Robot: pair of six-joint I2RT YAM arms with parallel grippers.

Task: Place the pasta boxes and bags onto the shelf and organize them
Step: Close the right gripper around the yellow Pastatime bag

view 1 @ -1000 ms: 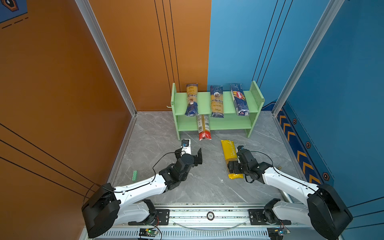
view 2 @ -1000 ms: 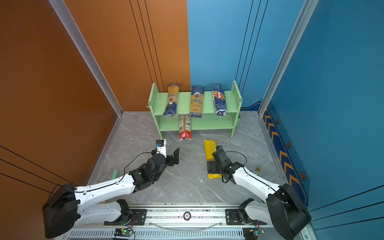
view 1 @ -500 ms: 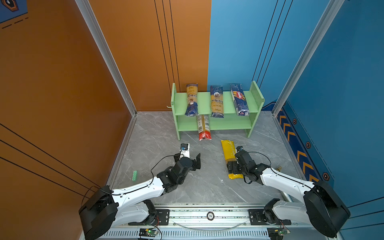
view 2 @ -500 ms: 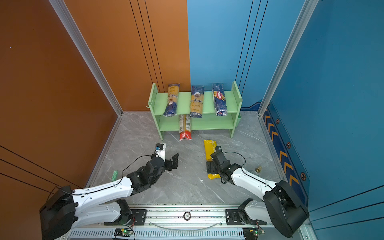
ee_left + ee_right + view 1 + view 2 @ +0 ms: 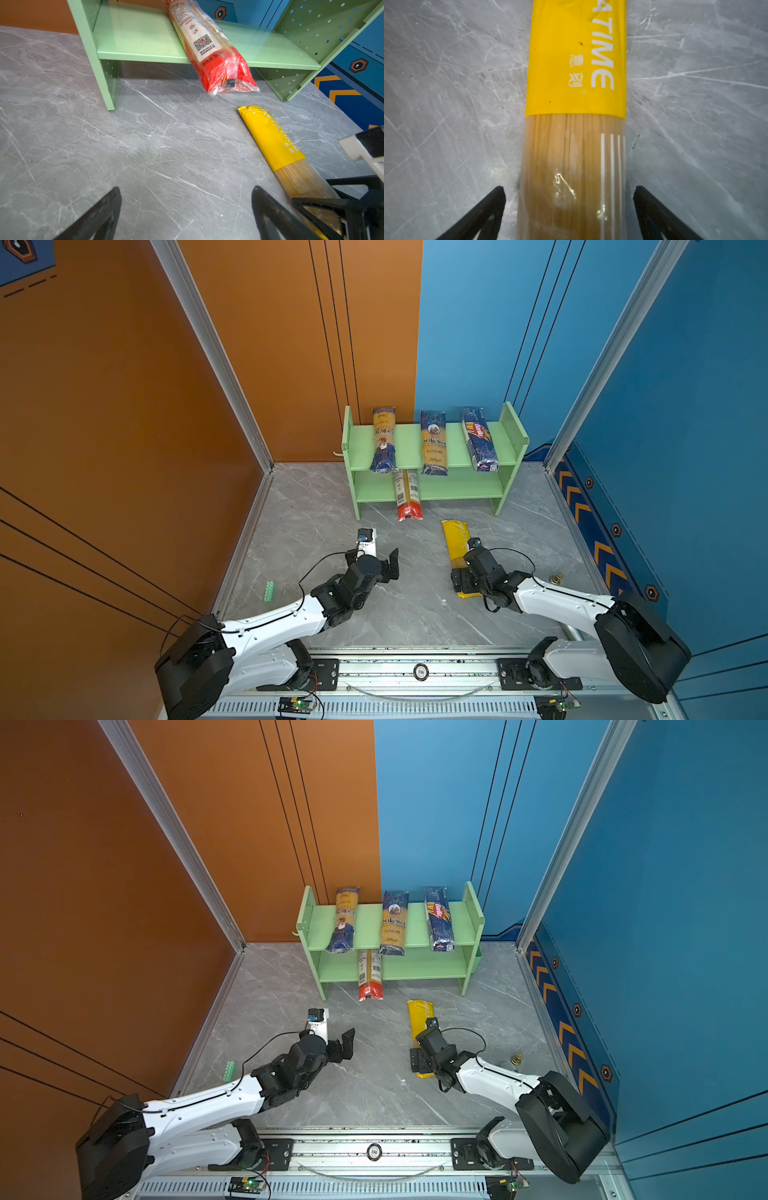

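The light green shelf (image 5: 461, 486) stands against the back wall. Three pasta packets lie across its upper tier: two navy-and-yellow ones (image 5: 384, 439) (image 5: 433, 443) and a navy Barilla one (image 5: 478, 438). A red-ended packet (image 5: 407, 499) (image 5: 216, 60) rests on the lower tier, its end sticking out over the floor. The yellow-ended packet (image 5: 455, 541) (image 5: 577, 62) lies on the floor. My right gripper (image 5: 468, 584) (image 5: 569, 189) is open, its fingers straddling the packet's clear part with gaps on both sides. My left gripper (image 5: 374, 558) (image 5: 187, 189) is open and empty over bare floor.
A small green strip (image 5: 269, 591) lies by the left wall's foot. A small brass object (image 5: 556, 578) sits on the floor at the right. The arms' rail (image 5: 419, 672) runs along the front edge. Walls close in on three sides.
My left gripper has drawn back from the shelf toward the front. My right gripper has shifted slightly along the yellow-ended packet and stays open over it.
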